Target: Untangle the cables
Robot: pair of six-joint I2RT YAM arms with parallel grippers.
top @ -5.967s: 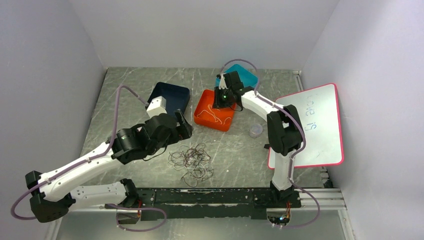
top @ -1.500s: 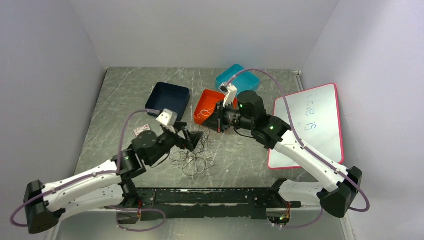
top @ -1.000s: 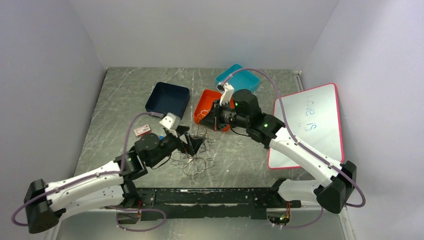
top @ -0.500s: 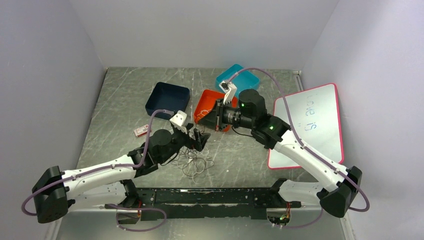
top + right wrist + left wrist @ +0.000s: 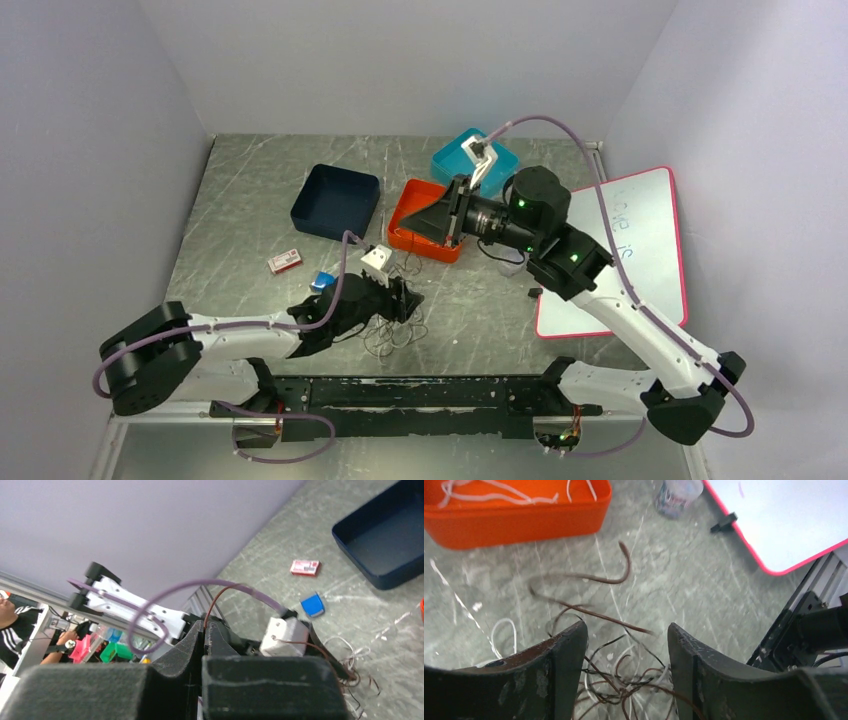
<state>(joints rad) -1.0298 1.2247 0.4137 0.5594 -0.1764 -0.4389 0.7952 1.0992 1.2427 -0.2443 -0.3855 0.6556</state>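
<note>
The cables (image 5: pixel 392 334) lie in a tangle of thin white, brown and dark loops on the table. My left gripper (image 5: pixel 404 298) rests low over that tangle. In the left wrist view my left gripper (image 5: pixel 627 628) is open, with the cables (image 5: pixel 629 690) bunched between its fingers (image 5: pixel 569 665). A loose brown cable (image 5: pixel 620 574) curls on the table just beyond them. My right gripper (image 5: pixel 410 226) hangs raised above the orange bin (image 5: pixel 425 247). In the right wrist view my right gripper (image 5: pixel 206 625) is shut on a thin brown cable (image 5: pixel 227 586) that arcs down to the pile.
White cables (image 5: pixel 499 497) lie in the orange bin. A navy bin (image 5: pixel 336 200) and a teal bin (image 5: pixel 450 158) stand behind. The pink-framed whiteboard (image 5: pixel 640 250) lies at the right, with a small cup (image 5: pixel 676 495) beside it. A red box (image 5: pixel 285 262) and a blue item (image 5: pixel 322 281) lie at the left.
My left arm has stretched forward and dropped onto the tangle, and its jaws have narrowed. My right gripper has risen and drawn back, still pinching the brown cable.
</note>
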